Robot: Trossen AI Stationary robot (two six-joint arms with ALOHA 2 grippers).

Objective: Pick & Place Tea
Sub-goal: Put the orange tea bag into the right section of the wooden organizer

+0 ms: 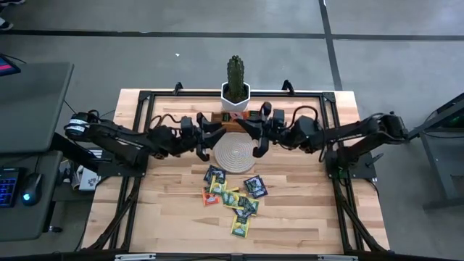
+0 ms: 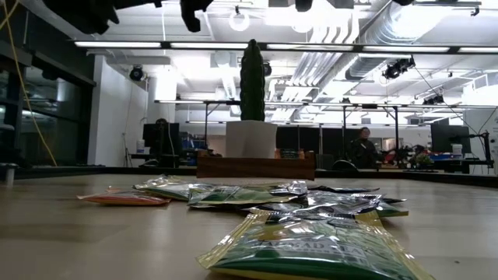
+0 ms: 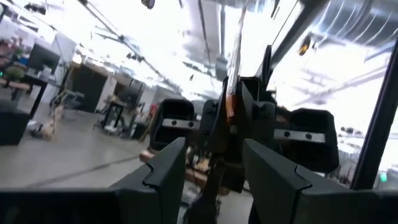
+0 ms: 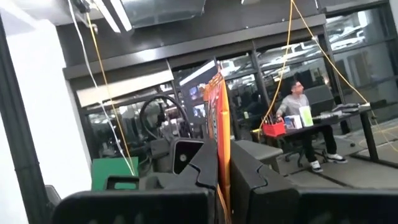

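Note:
Several small tea sachets [image 1: 233, 199] in mixed colours lie flat in a loose pile on the wooden table, near of the round woven mat [image 1: 234, 154]. Both arms meet above the mat. My right gripper [image 4: 222, 180] is shut on one orange sachet [image 4: 219, 112], raised well above the table. Facing it, my left gripper [image 3: 214, 174] stands open with nothing between its fingers. Across from it, the left wrist view shows the right gripper with its sachet [image 3: 234, 68]. In the low view, the pile [image 2: 311, 225] fills the foreground. My right gripper pinches the orange sachet between its two fingers by its lower edge [image 4: 221, 149]. The sachet stands upright and edge-on above the fingertips, lifted clear of the table. The fingers point slanting upward toward the left arm.
A cactus in a white pot [image 1: 235, 88] stands at the table's far middle, with a brown wooden tray [image 2: 257, 166] just in front of it. A black frame [image 1: 145, 101] borders the table. A person [image 4: 298, 118] sits at a desk in the room beyond.

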